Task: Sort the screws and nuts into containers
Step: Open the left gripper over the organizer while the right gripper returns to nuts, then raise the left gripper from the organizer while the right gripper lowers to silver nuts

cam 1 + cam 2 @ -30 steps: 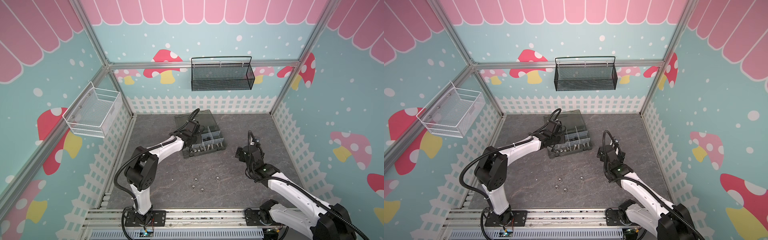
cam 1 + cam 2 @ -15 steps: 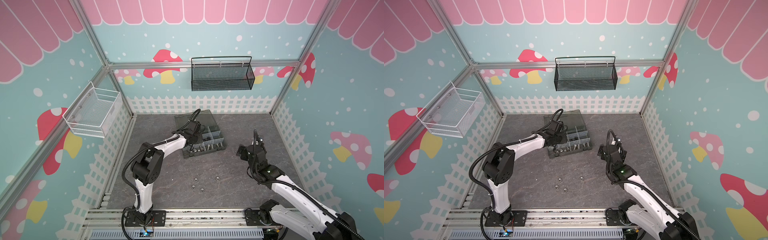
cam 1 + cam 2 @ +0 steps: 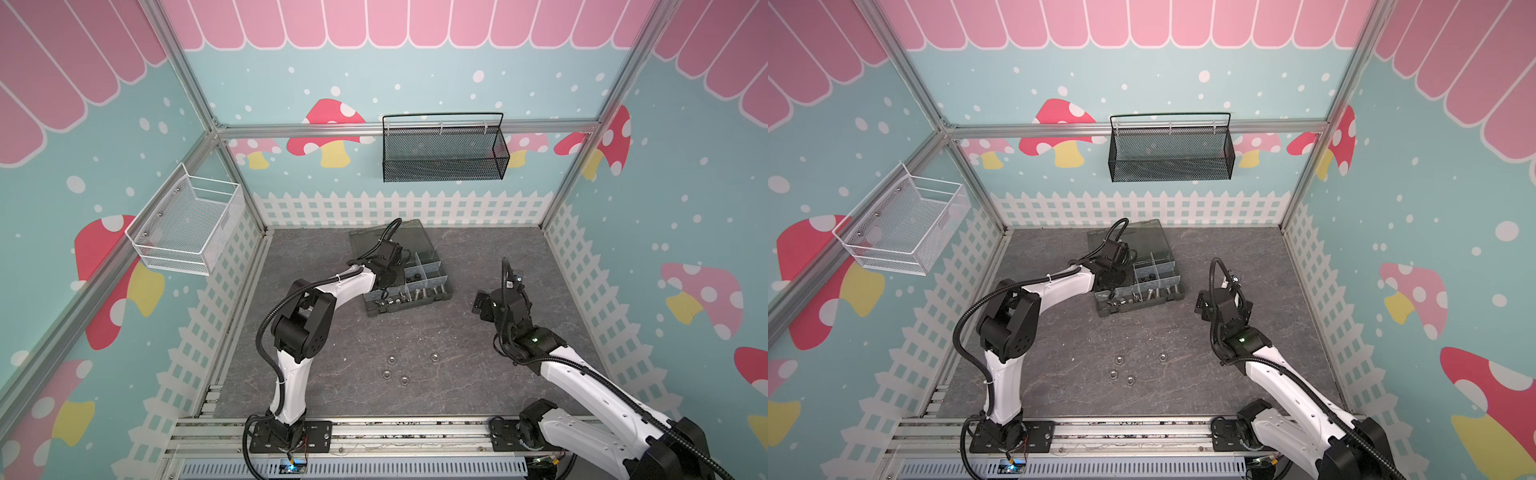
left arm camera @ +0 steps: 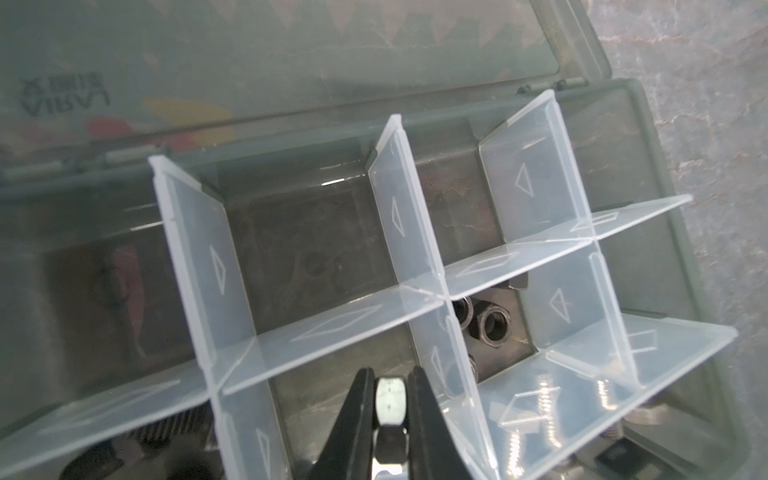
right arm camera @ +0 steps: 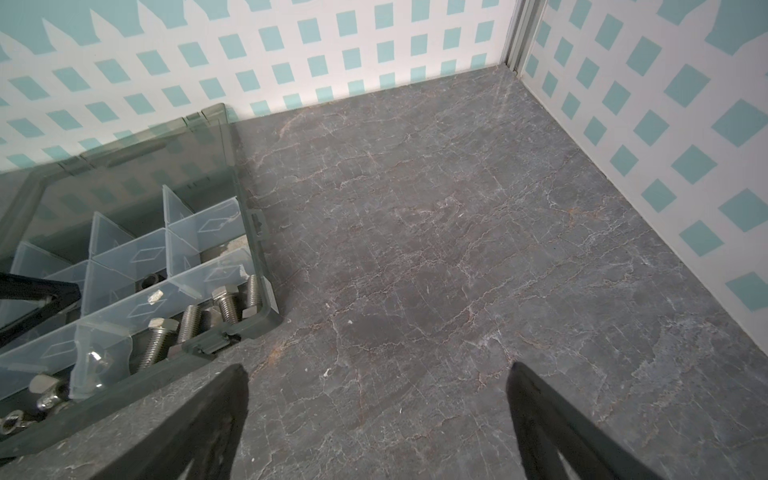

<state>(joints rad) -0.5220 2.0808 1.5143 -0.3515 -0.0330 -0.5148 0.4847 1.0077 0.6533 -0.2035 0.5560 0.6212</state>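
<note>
- Four loose nuts (image 3: 404, 380) lie on the floor, well in front of the box (image 5: 266, 320). They are not yet sorted.
- The right gripper (image 5: 376, 368) hangs just to the right of the box, near its front corner. Its jaws are spread fully and hold nothing, the same as a second ago.
- In the front row of the box lie the silver screws (image 5: 156, 343), already in their cells.
- The left gripper (image 4: 390, 371) stands over the middle row of the box. Its jaws are almost closed, with one silver nut (image 4: 390, 401) between them.
- In the last second the left elbow has swung in toward the box, while the wrist stayed above it. The grip seems to loosen just now, so probably the drop begins.
- The nut hangs over the cell just beside the cell with dark nuts (image 4: 492, 328), not over that cell itself. If it falls here, silver nuts and dark ones stay apart.
- At the far side of the box, the lid (image 4: 291, 62) lies open.
</note>
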